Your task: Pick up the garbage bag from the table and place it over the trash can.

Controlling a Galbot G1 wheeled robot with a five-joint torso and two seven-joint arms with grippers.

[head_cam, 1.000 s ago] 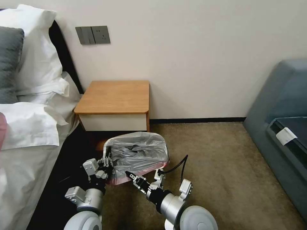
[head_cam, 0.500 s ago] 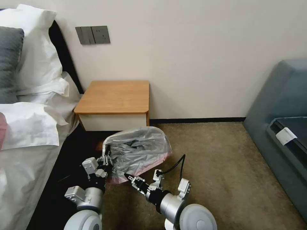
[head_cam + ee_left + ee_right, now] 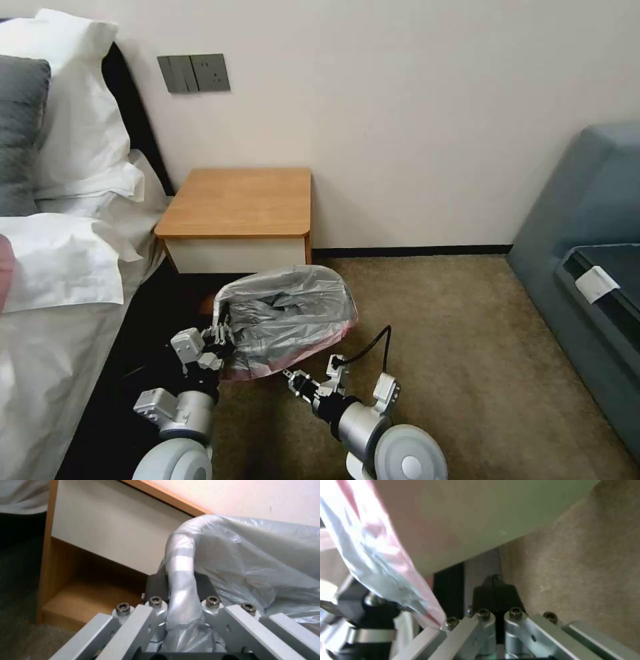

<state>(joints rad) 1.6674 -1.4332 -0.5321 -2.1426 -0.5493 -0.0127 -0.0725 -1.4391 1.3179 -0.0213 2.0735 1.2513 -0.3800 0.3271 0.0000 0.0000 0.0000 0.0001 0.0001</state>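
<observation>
The grey translucent garbage bag with its pink-red rim is draped over the trash can, which is held tilted above the carpet in front of the table. My left gripper is shut on the bag where it wraps the can's left rim; in the left wrist view its fingers pinch the plastic-covered rim. My right gripper is shut and empty, a short way clear of the bag's near edge. The right wrist view shows the can's cream wall, the pink rim and the closed black fingertips.
A bed with white pillows lies close on the left. The grey-blue sofa stands at the right. Open brown carpet stretches between the can and the sofa. The wall runs behind the table.
The can and bag tipped slightly, shifting towards the wall. My right gripper has shut fully and moved down. The left gripper keeps its hold.
</observation>
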